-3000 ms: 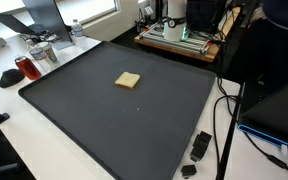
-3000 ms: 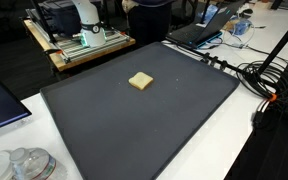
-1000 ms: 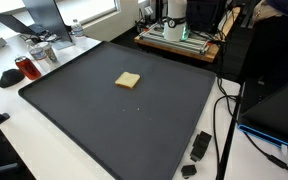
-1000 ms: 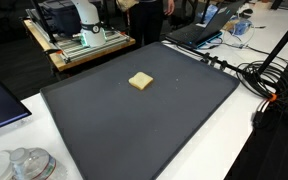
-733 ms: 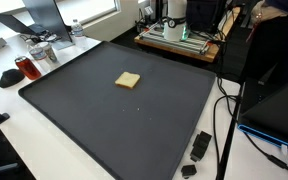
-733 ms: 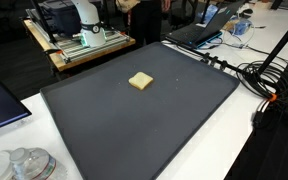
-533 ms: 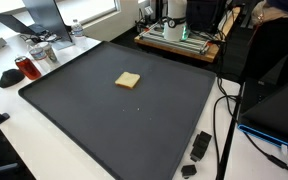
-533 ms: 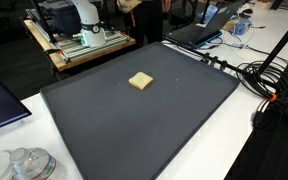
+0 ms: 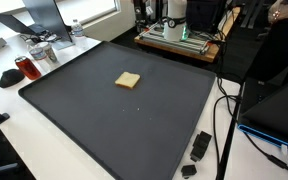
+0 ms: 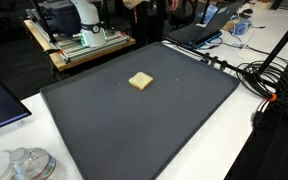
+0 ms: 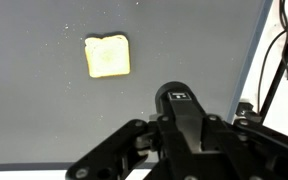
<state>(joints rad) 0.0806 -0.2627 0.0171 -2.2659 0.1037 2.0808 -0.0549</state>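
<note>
A square slice of toast (image 9: 128,80) lies flat on a large dark mat (image 9: 104,125), toward its far side in both exterior views; the toast (image 10: 140,81) sits alone on the mat (image 10: 134,125). Both exterior views show the arm's white base. In the wrist view my gripper (image 11: 181,118) fills the lower half, hovering high above the mat (image 11: 44,110). Its black body and linkages hide the fingertips, which are closed on a black, round-ended object that sticks out between them. The toast (image 11: 107,56) lies up and to the left of it, well apart.
A wooden bench with the arm's white base (image 9: 179,33) stands behind the mat (image 10: 79,35). Cables (image 10: 269,85) and black adapters (image 9: 198,147) lie beside one mat edge. A laptop (image 10: 196,34), a red can (image 9: 26,68) and clear plastic bottles sit around it.
The toast and mat stay put. My gripper has moved across and lower, and a person at the back of the room has shifted slightly.
</note>
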